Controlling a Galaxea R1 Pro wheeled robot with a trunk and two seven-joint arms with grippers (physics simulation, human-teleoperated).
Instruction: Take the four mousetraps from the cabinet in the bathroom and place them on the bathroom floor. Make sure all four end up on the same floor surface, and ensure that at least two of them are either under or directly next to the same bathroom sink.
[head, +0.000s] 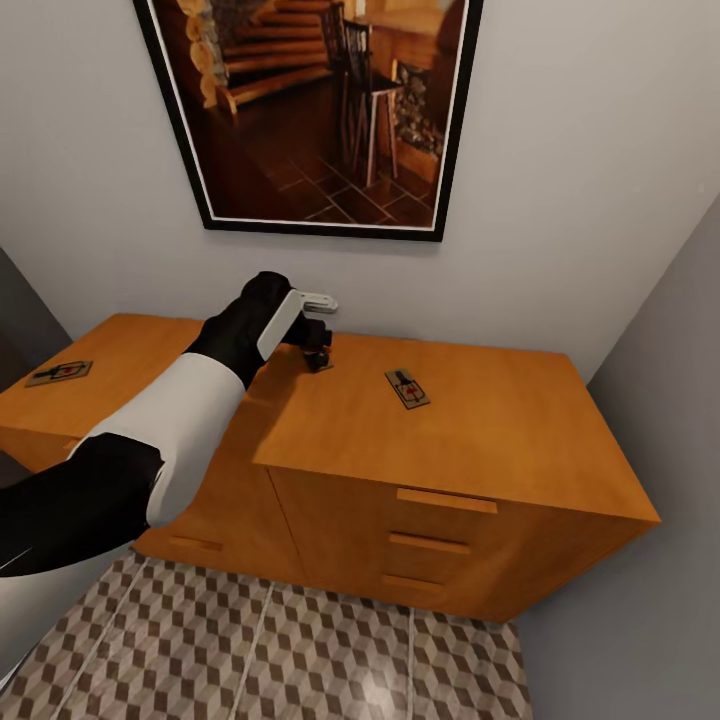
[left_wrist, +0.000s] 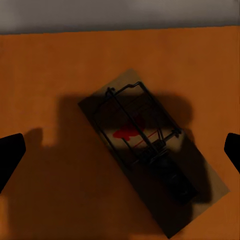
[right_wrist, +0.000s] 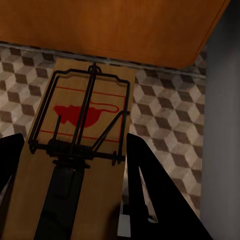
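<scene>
The orange-brown cabinet stands against the wall. On its top lie a mousetrap near the middle and another mousetrap at the far left. My left gripper hangs open just above a third mousetrap, with one dark fingertip on each side of it and clear of it. In the right wrist view my right gripper is shut on a fourth mousetrap, held above the cube-patterned bathroom floor beside the cabinet. The sink is out of view.
A large framed picture hangs on the pale wall above the cabinet. A grey wall closes in on the right, close to the cabinet's end. Tiled floor lies in front of the drawers.
</scene>
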